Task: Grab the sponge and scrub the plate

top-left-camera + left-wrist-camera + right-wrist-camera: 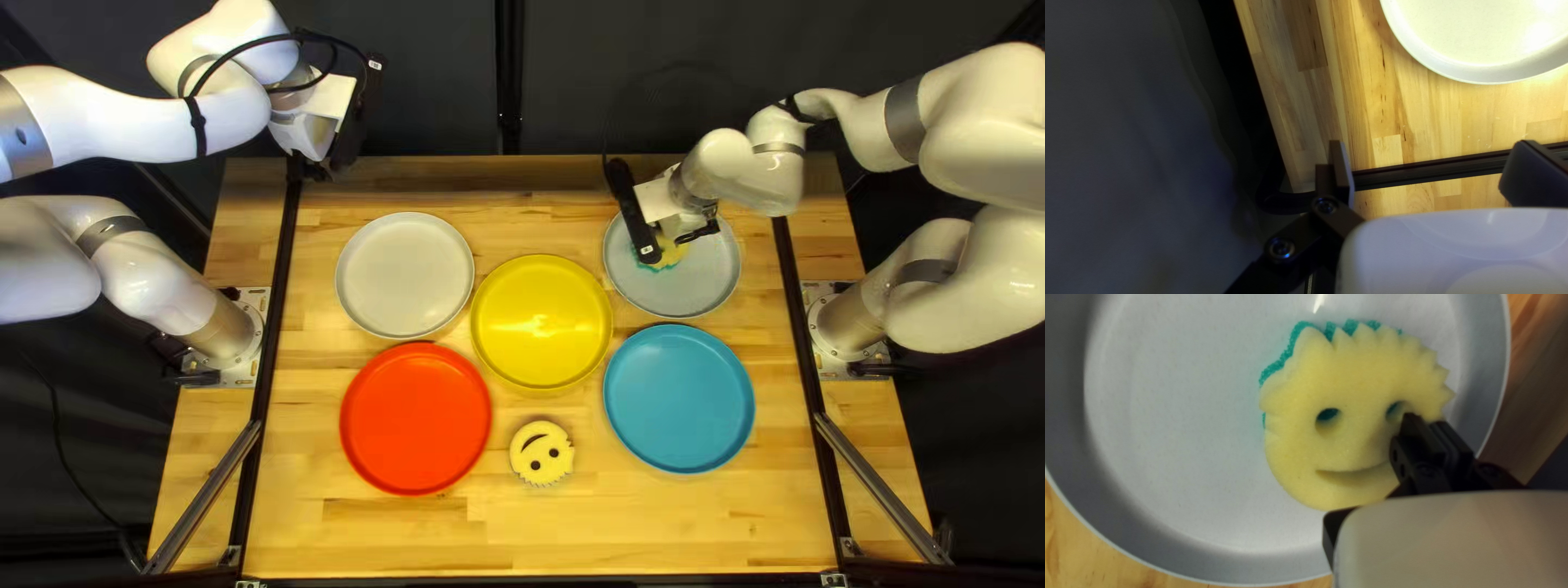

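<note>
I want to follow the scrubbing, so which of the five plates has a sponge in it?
The pale grey plate, just behind the blue one. It alone has a sponge in it; the other sponge lies on the table.

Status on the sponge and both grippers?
Left gripper open. Right gripper shut at yellow-and-teal smiley sponge, hold unclear. Sponge over gray plate. Blue plate close by, possible obstacle.
</note>
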